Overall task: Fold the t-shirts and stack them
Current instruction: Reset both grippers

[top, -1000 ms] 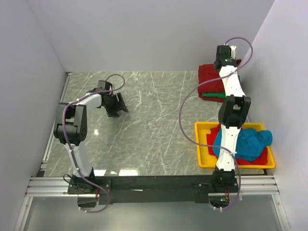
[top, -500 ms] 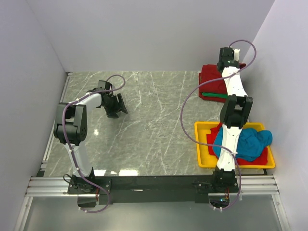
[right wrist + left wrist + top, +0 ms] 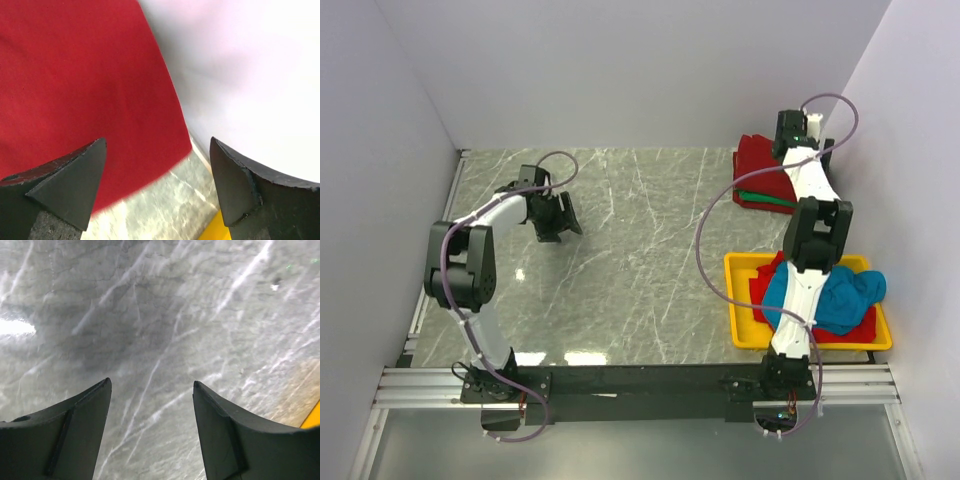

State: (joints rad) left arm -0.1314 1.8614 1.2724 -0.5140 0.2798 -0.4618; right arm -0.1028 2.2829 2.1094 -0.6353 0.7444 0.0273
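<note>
A folded dark red t-shirt (image 3: pixel 758 164) lies at the back right of the table on a folded green t-shirt (image 3: pixel 767 198), whose edge shows beneath it. My right gripper (image 3: pixel 788 134) hovers over the red shirt's near right corner by the wall. In the right wrist view the right gripper (image 3: pixel 157 141) is open, with nothing between its fingers and the red t-shirt (image 3: pixel 75 75) below. A crumpled teal blue t-shirt (image 3: pixel 840 295) lies on another red one (image 3: pixel 758 290) in the yellow tray. My left gripper (image 3: pixel 559 222) (image 3: pixel 151 381) is open over bare marble at the left.
The yellow tray (image 3: pixel 742 335) stands at the near right, and its corner (image 3: pixel 207 231) shows in the right wrist view. White walls (image 3: pixel 620 70) close in the table on three sides. The right wall (image 3: pixel 250 65) is close to the right gripper.
My right gripper has moved a little toward the front over the red shirt and has gone from shut to open. The left arm's elbow has shifted slightly; its gripper stays open in place.
</note>
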